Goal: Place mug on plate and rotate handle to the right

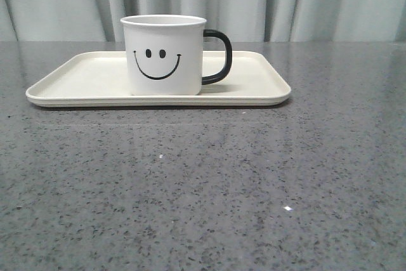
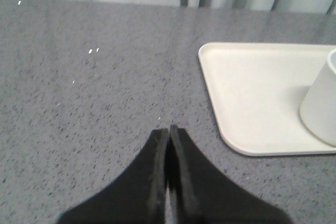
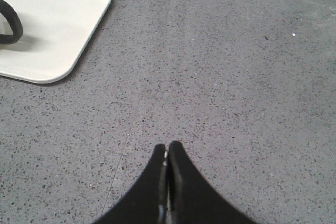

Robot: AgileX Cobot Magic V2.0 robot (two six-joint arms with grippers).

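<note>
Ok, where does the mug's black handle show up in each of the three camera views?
Front view: the handle sticks out from the mug toward the robot's right, above the plate.
Left wrist view: handle not in it; only the mug's white wall.
Right wrist view: handle at the picture's edge.
Shared landmark: the plate.

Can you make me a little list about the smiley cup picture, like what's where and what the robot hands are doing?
mug: white, smiley face toward the camera, standing upright on the plate
handle: black loop, pointing to the robot's right
plate: cream, rectangular, flat on the grey table
left gripper: shut, holding nothing, over the table beside the plate's left end
right gripper: shut, holding nothing, over the table off the plate's right end
task: looks done, mug on plate with handle to the right
</note>
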